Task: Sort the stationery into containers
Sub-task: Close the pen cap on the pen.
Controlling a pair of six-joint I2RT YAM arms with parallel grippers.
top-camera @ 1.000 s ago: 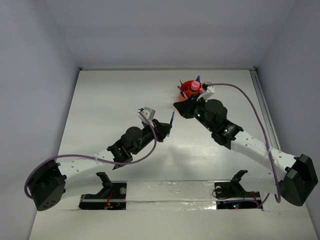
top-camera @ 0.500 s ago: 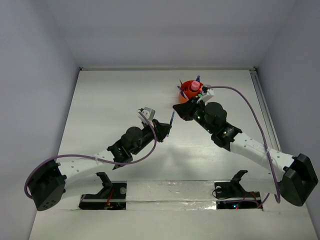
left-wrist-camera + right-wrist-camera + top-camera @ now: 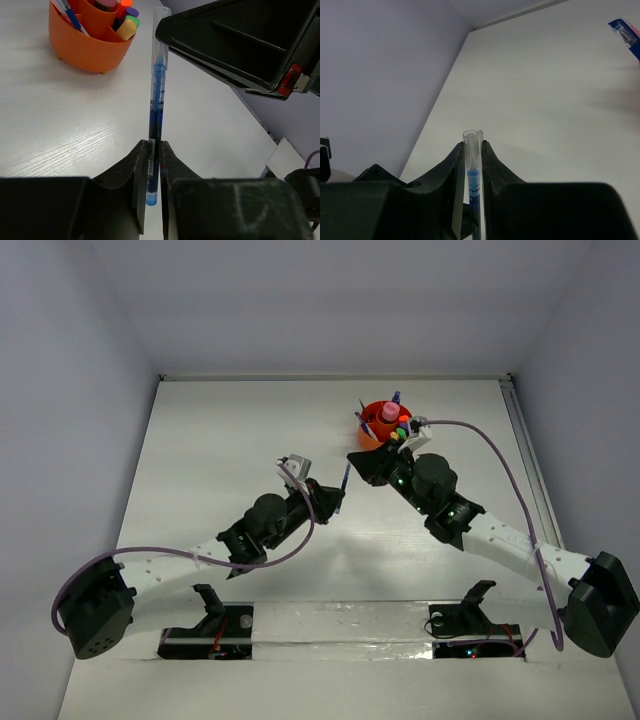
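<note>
Left end effector (image 3: 152, 147) and right end effector (image 3: 471, 150) both clench one pen (image 3: 156, 90) above the tabletop (image 3: 60, 115), short of the tub (image 3: 85, 47) — if I pull before either lets go, it could snap or drop.

White table (image 3: 220, 440), pale lilac walls (image 3: 70, 390)
</note>
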